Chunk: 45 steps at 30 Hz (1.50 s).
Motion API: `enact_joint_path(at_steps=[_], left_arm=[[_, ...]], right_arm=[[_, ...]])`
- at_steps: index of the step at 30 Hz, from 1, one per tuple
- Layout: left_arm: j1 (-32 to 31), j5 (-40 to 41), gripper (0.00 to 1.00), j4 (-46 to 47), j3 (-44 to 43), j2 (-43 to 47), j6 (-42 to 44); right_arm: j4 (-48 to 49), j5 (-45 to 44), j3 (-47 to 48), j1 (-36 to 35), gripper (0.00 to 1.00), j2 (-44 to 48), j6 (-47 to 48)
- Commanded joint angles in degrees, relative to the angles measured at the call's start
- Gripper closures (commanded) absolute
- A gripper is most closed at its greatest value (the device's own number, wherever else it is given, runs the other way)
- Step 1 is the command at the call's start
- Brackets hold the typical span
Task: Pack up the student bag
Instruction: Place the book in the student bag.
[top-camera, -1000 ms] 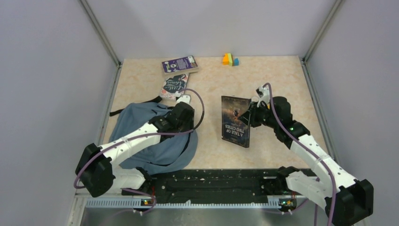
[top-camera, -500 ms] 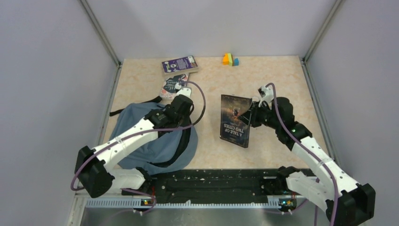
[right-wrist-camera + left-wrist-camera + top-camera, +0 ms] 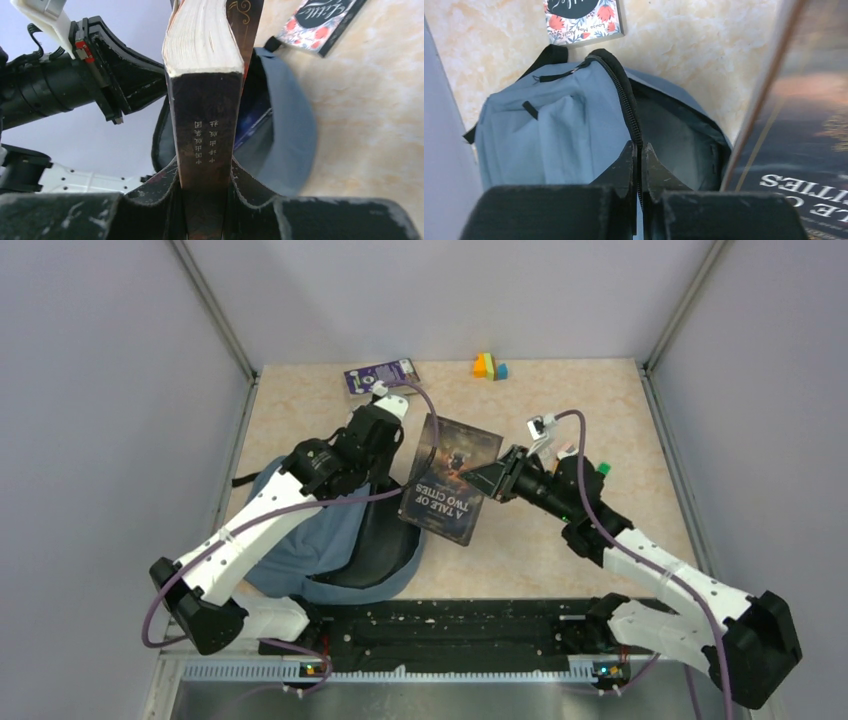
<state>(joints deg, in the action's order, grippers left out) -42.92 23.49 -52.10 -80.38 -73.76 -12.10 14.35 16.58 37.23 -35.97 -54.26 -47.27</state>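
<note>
My left gripper (image 3: pixel 639 161) is pinched tight on the zipper rim of the student bag (image 3: pixel 305 555), which lies on the table's left. My right gripper (image 3: pixel 205 172) clamps the book (image 3: pixel 450 482) by its spine, and the bag's open mouth lies just left of the book.

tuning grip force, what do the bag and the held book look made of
bag: soft woven fabric, matte dusty blue; it sags and creases, with a dark zipper along the opening.
book: paper pages, the cream page edges showing, in a dark, slightly glossy card cover; probably a paperback.
</note>
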Motion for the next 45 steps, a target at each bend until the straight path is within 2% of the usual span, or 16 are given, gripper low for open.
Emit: enact_joint_path(at_steps=[1,7,16,25,32,41,45], left_arm=[[0.1,1.0,1.0,-1.1,-5.1,-1.3,4.3],[0.7,2.2,1.0,-0.3,-6.2,-0.4,5.6],[2.3,0.7,1.0,2.7,-5.1,2.1,6.4],[2.7,-1.7,1.0,4.7,-3.8,3.1,6.8],[2.7,-1.5,1.0,5.0,-3.8,3.5,7.0],[3.1,-1.6,1.0,5.7,-4.7,2.8,7.3],[3.2,-1.5,1.0,5.7,-5.4,2.4,7.4]], right_arm=[[20.4,-9.0,0.6,-5.7,1.0,-5.0,-9.5],[23.0,-15.0,0.7,-13.0,1.0,-13.7,-11.5],[26.6,-12.0,3.1,-17.1,1.0,-25.7,-16.7],[31.9,-6.2,15.5,-19.1,1.0,-39.5,-24.6],[35.0,-5.5,22.6,-19.7,1.0,-42.2,-25.9],[33.0,-7.6,22.0,-20.1,1.0,-52.6,-27.0],[25.3,-12.0,24.2,-21.1,1.0,-54.6,-20.6]])
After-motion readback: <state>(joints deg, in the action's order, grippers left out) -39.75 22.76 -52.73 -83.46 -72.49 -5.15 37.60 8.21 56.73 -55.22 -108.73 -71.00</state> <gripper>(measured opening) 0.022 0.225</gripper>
